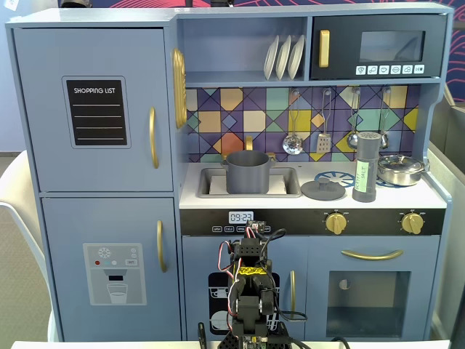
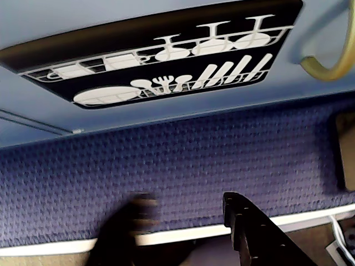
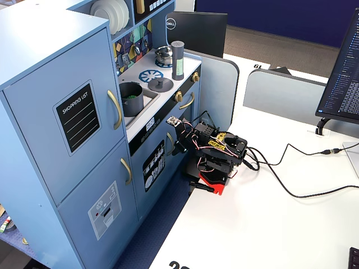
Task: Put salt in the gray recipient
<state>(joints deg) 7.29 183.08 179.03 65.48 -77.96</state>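
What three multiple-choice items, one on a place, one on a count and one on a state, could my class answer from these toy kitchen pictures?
1. Where does the pot stand?
A in the sink
B on the burner
C in the microwave

2. How many plates stand in the rack?
A two
B three
C five

3. What is the state of the salt?
A lying flat
B held by the gripper
C upright on the counter

Answers: 1 A, the sink rim surrounds it. 2 B, three white discs show. 3 C, it stands alone beside the lid, with the arm folded low.
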